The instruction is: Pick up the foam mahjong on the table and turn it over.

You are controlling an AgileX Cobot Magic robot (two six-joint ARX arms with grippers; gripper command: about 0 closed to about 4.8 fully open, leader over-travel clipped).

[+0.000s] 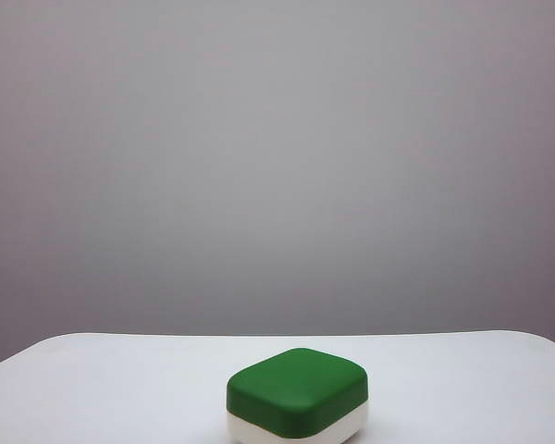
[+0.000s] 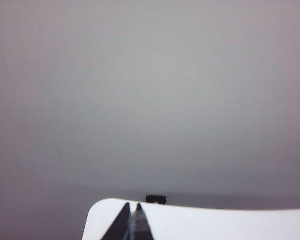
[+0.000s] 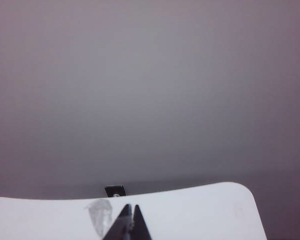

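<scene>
A plain grey wall backs a white desk [image 1: 120, 379] with rounded corners. The foam mahjong [image 1: 297, 396] sits near the front edge, green half up, white half down against the desk, nothing touching it. Neither arm shows in the exterior view. The left hand [image 2: 131, 220] has its tips pinched together over a desk corner, empty; the right hand [image 3: 130, 220] is the same, narrow and empty (a faint grey smudge [image 3: 100, 215] lies just beside it). The risks I see: tips this narrow cannot straddle so chunky a tile, soft foam may squash and spring free, and a nudge could push it off the near edge.
</scene>
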